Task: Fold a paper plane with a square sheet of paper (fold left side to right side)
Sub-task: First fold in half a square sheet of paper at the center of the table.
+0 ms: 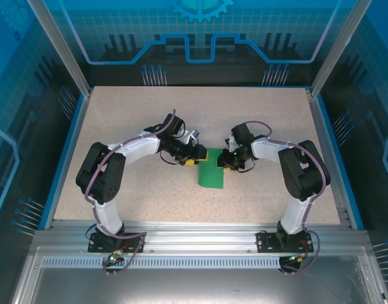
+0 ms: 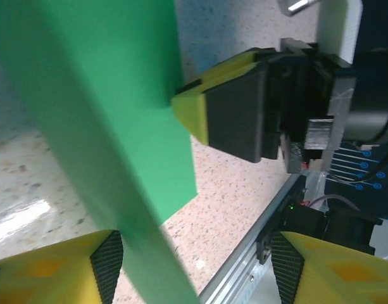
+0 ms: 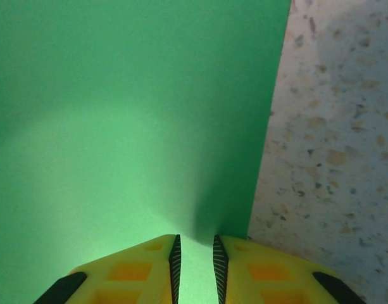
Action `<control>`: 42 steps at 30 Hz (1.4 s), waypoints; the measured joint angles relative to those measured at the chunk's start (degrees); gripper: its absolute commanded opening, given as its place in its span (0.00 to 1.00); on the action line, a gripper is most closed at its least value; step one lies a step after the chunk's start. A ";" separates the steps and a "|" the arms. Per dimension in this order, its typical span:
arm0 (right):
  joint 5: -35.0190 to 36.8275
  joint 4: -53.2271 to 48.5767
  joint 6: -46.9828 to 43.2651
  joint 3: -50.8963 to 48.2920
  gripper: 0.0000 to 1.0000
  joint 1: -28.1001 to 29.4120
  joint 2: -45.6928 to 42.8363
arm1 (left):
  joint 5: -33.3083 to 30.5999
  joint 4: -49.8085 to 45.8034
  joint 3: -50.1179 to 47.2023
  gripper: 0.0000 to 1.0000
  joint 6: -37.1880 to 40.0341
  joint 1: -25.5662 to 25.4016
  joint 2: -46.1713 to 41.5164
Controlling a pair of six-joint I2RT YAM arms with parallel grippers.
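The square sheet of paper is bright green and lies folded into a narrow upright rectangle at the table's middle. My left gripper sits at its upper left corner. In the left wrist view that gripper is open, and a raised strip of the sheet slants up between its fingers, close to the left pad. My right gripper points down at the sheet's right edge. Its tips rest on the sheet near its right edge, a narrow gap apart, with green showing in the gap.
The speckled beige table spreads wide around the sheet, with blue rails at its sides. An aluminium rail runs along the near edge by the arm bases. My right gripper's yellow fingertip touches the sheet's edge in the left wrist view.
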 measured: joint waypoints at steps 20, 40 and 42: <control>-14.69 14.45 6.75 -2.97 0.62 -4.76 -8.31 | 2.01 0.46 4.13 0.51 -0.42 -1.81 3.65; -16.96 15.02 8.63 -2.34 0.04 -2.86 -3.37 | 0.33 -0.74 4.37 0.51 0.17 -2.05 4.09; -16.20 13.40 7.67 -2.34 0.04 -2.93 -3.37 | -1.79 -1.77 4.35 0.53 0.13 -2.05 3.76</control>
